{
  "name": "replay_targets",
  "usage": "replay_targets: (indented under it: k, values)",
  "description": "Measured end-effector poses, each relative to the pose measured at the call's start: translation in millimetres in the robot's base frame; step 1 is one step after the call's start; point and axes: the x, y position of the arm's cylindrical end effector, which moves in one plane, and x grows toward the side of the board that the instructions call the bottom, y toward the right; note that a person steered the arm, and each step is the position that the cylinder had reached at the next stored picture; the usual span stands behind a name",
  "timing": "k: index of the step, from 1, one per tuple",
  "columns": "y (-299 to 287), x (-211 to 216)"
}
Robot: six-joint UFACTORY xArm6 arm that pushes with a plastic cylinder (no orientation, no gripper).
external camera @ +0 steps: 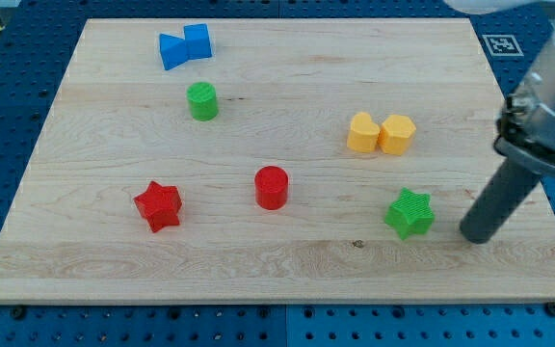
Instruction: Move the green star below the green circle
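Note:
The green star (410, 213) lies at the view's lower right of the wooden board (277, 270). The green circle (201, 100) stands at the upper left of the board, far from the star. My tip (476, 235) rests on the board just to the right of the green star, a small gap apart, slightly lower than it. The dark rod rises from the tip toward the view's upper right.
A blue block pair (185, 45) sits at the top left. A red star (158, 205) and a red cylinder (272, 187) lie in the lower middle. A yellow heart (362, 132) and yellow hexagon (397, 134) touch, above the green star.

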Motion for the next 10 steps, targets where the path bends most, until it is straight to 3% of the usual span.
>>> replay_targets:
  k: [5, 9, 10]
  values:
    - [-101.1, 13.2]
    - [-116.6, 13.2]
    - [-83.9, 13.7]
